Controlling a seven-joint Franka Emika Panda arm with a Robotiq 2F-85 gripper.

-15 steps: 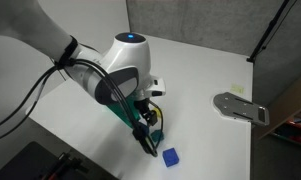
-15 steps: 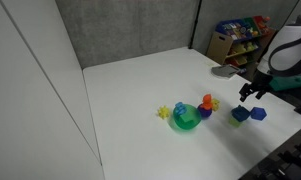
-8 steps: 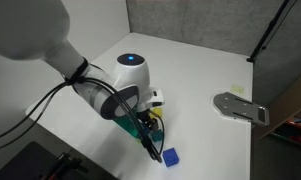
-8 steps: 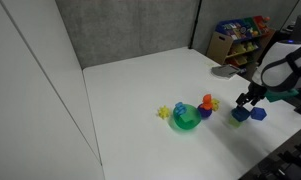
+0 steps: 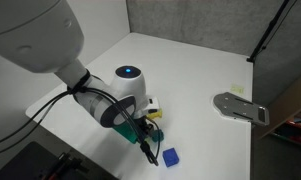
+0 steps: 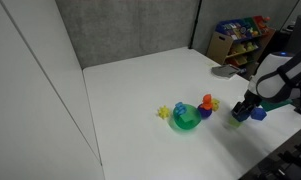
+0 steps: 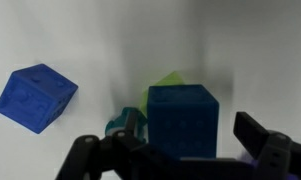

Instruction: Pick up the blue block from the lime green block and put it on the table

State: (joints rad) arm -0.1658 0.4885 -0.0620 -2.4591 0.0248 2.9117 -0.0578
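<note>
In the wrist view the dark blue block (image 7: 180,120) sits on the lime green block (image 7: 170,82), of which only a top corner shows. My gripper (image 7: 180,142) is open, with a finger on each side of the blue block and a gap on the right. In the exterior views the gripper (image 5: 148,141) (image 6: 241,111) is low over the white table (image 5: 190,70) (image 6: 140,85) and hides most of the stack; a bit of the blue block (image 6: 236,117) shows.
A brighter blue cube (image 7: 35,97) (image 5: 171,157) (image 6: 258,113) lies beside the stack. A small teal block (image 7: 124,124) touches it. A round green toy (image 6: 187,120) with coloured pieces stands nearby. A grey metal part (image 5: 240,106) lies near the table edge.
The arm has lowered, bringing the open gripper down around the stack. The blocks have not moved.
</note>
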